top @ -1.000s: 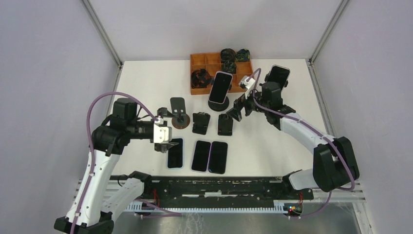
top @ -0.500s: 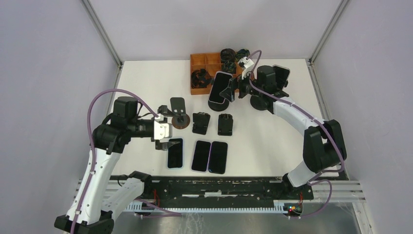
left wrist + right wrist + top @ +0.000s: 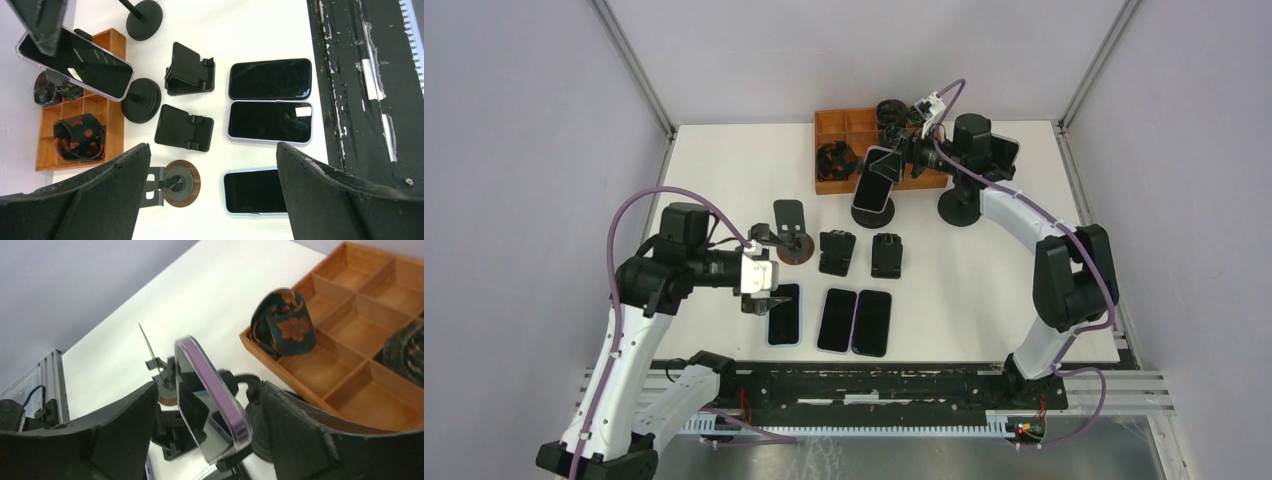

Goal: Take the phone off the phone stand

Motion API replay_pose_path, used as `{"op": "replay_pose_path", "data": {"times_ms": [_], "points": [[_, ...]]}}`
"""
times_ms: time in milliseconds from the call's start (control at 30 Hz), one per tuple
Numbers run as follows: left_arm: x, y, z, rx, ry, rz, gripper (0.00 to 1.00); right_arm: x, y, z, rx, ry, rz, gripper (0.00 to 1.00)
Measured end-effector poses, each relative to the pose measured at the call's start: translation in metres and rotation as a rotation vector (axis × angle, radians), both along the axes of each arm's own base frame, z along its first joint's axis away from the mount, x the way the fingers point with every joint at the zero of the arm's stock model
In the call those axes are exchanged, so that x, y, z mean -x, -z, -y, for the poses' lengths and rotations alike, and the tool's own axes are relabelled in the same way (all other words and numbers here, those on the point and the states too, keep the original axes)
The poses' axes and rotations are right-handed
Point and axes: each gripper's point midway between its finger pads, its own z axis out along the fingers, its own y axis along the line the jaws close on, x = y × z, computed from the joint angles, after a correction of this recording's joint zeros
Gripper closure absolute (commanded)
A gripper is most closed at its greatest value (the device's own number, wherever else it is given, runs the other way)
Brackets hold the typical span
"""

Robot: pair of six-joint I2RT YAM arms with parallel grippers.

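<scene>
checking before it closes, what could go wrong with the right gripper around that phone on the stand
The right gripper is open with the phone between its fingers; an off-centre close could push the tilted phone and tip its stand toward the wooden tray just beside it. The right arm also passes close to the second stand, which it could knock on the lift.

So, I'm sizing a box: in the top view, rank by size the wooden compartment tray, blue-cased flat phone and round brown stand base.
1. wooden compartment tray
2. blue-cased flat phone
3. round brown stand base
</scene>
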Motion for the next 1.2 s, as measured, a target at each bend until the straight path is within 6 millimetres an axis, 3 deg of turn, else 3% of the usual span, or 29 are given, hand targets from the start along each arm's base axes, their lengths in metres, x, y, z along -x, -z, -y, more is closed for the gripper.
{"op": "replay_pose_path", "data": {"times_ms": [200, 467, 533, 600, 633, 1033, 1200], "points": [[0.002, 0.004, -0.001, -0.011, 0.007, -0.015, 0.00, -0.006, -0.018, -0.011, -0.038, -0.066, 0.028, 0.45], [0.003, 0.006, -0.001, -0.015, 0.010, -0.025, 0.00, -0.001, -0.006, -0.017, -0.039, -0.133, -0.016, 0.46], [0.003, 0.007, -0.001, -0.016, 0.010, -0.028, 0.00, 0.001, -0.005, -0.018, -0.036, -0.147, -0.021, 0.64], [0.003, 0.007, -0.001, -0.017, 0.010, -0.031, 0.00, 0.004, -0.005, -0.018, -0.031, -0.163, -0.018, 0.95], [0.003, 0.007, -0.001, -0.017, 0.010, -0.032, 0.00, 0.006, -0.005, -0.019, -0.032, -0.173, -0.023, 1.00], [-0.002, 0.006, 0.001, -0.012, 0.000, -0.056, 0.00, 0.007, -0.015, -0.024, -0.057, -0.177, -0.055, 1.00], [-0.012, -0.004, 0.005, 0.041, -0.058, -0.095, 0.00, 0.012, -0.046, -0.024, -0.127, -0.156, -0.043, 1.00]]}}
